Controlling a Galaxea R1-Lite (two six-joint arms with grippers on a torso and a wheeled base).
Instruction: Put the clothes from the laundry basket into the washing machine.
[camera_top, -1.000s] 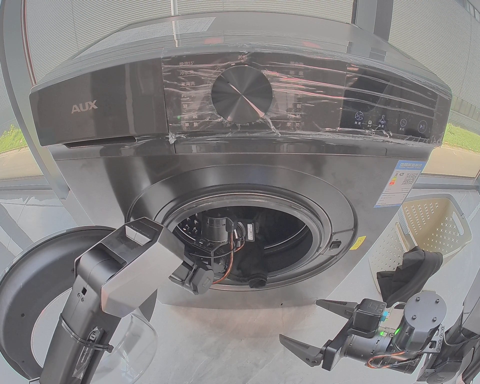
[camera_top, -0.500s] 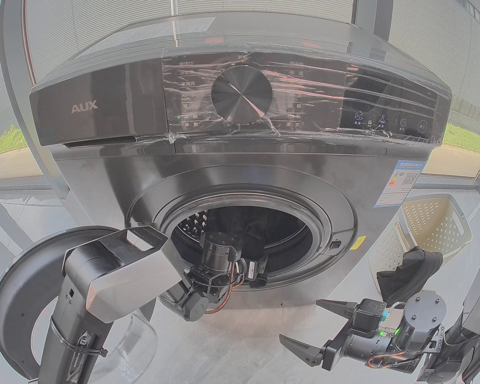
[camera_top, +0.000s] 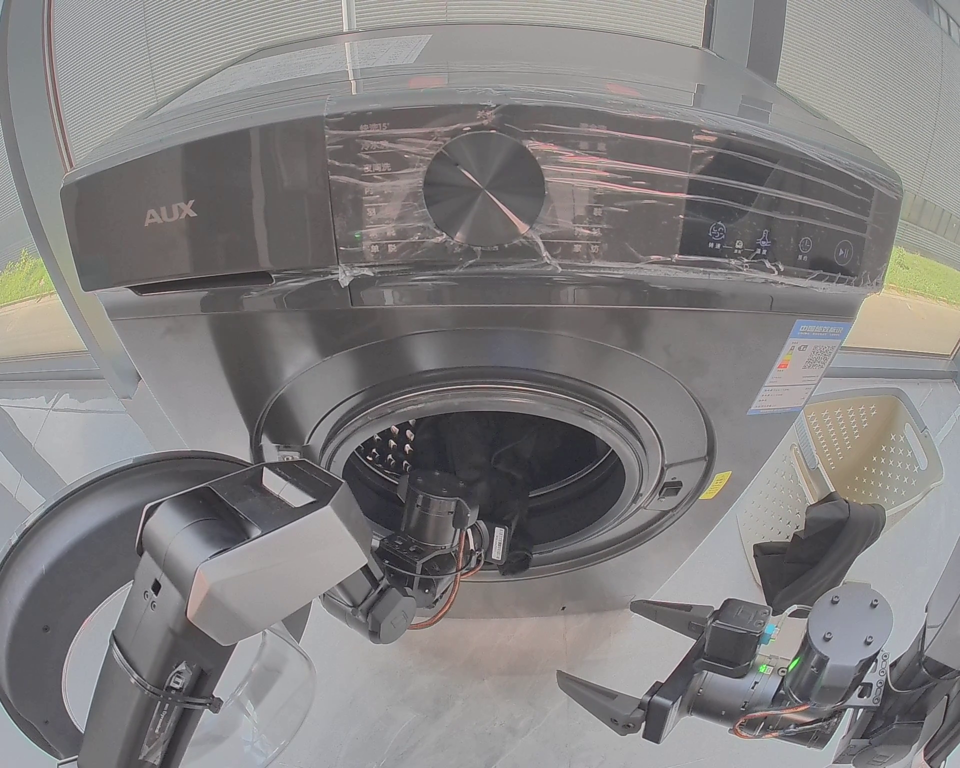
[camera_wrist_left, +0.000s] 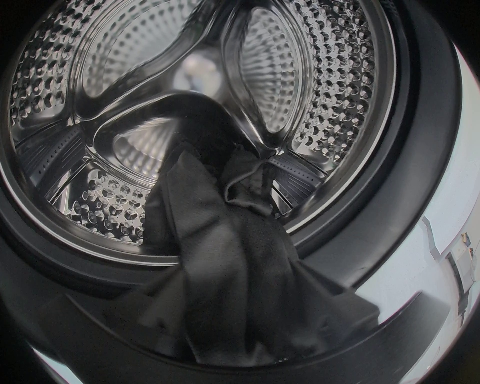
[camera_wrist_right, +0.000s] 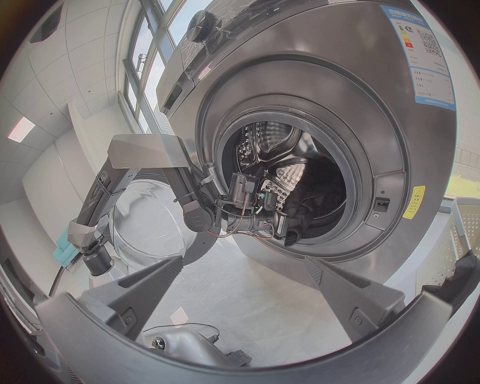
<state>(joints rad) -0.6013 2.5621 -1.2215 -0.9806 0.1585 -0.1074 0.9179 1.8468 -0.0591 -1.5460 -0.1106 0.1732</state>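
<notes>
The washing machine (camera_top: 480, 330) stands with its round opening uncovered. A black garment (camera_wrist_left: 225, 260) lies in the steel drum (camera_wrist_left: 280, 75) and trails out over the dark door seal (camera_wrist_left: 400, 200). My left gripper (camera_top: 510, 548) sits at the lower rim of the opening, open, with that garment lying between its fingers (camera_wrist_left: 360, 312); the right wrist view shows this gripper (camera_wrist_right: 286, 231) at the same rim. My right gripper (camera_top: 625, 655) hangs open and empty low over the floor, in front of the machine's right side. Another black garment (camera_top: 815, 550) drapes over the cream laundry basket (camera_top: 880, 450).
The machine's door (camera_top: 60, 560) is swung open to the left, beside my left arm. The basket stands beside the machine's right side. Pale tiled floor (camera_top: 500, 690) lies between the machine and my right gripper.
My left gripper has drawn back from deep inside the drum to the lower rim of the opening, and the black garment lies inside. The right arm has stayed put.
</notes>
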